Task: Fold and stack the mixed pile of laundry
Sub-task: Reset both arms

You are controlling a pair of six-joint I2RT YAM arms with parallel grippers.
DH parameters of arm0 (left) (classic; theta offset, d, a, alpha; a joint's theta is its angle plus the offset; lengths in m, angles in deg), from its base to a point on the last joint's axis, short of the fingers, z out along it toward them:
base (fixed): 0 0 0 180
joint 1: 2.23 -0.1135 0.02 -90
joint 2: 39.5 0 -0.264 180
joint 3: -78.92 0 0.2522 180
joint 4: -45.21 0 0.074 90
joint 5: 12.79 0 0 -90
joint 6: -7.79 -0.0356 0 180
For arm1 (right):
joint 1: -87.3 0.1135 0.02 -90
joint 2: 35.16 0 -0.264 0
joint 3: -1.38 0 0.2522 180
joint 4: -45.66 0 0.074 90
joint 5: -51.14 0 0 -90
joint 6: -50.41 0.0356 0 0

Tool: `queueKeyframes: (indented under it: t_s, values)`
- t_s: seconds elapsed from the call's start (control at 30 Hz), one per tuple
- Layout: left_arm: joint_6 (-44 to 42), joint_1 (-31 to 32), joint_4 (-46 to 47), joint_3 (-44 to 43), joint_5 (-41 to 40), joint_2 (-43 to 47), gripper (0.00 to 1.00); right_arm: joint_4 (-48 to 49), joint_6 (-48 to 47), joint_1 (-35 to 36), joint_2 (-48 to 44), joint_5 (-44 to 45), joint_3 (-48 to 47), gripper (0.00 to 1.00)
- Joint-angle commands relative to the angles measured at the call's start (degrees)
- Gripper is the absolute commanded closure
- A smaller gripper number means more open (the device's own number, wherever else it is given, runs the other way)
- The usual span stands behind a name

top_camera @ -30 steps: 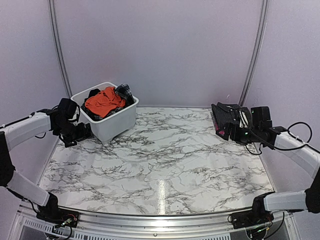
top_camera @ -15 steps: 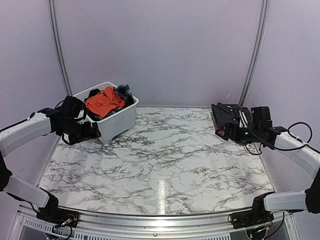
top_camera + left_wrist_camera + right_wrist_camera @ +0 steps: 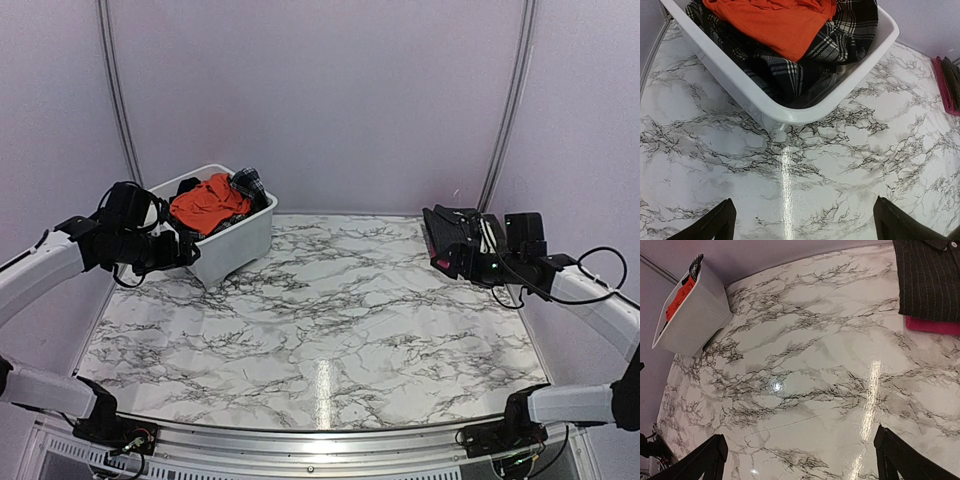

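Lifted since a second ago, my left claw (image 3: 180, 250) hangs just beside the white tub (image 3: 238, 243), fingers apart. I see the orange garment (image 3: 205, 200) and dark plaid piece (image 3: 840, 35) inside the tub. Well right of it, the pinstriped shirt (image 3: 930, 280) lies on the magenta cloth (image 3: 932, 325) on the worktop (image 3: 805, 365); my right claw (image 3: 800, 452) gapes empty.

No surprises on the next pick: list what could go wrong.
The orange garment lies over the plaid piece in the white tub; lifting one may drag the other. The left jaws, open by the tub, could shove it. The pinstriped shirt on the magenta cloth lies close to the right jaws; a swing may nudge it.
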Motion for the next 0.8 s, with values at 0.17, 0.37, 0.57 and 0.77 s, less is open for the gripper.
queueKeyframes:
  t_s: [0.17, 0.37, 0.57, 0.77]
  values:
    - [-2.5, 0.1, 1.6, 1.5, 2.8, 1.5, 0.01, 2.4, 0.4, 0.5, -1.6, -1.1, 0.9, 0.01]
    - [-4.2, 1.2, 1.8, 1.8, 4.9, 1.1, 0.01, 3.1, 0.3, 0.5, -1.5, -2.4, 1.6, 0.01]
    - [-5.5, 2.8, 1.7, 1.3, 4.8, 0.2, 0.01, 3.5, 0.1, 0.5, -1.5, -3.8, 1.8, 0.01]
    - [-6.7, 4.2, 1.7, 0.6, 4.0, -0.6, 0.01, 3.6, -0.1, 0.5, -1.4, -4.3, 1.3, 0.01]
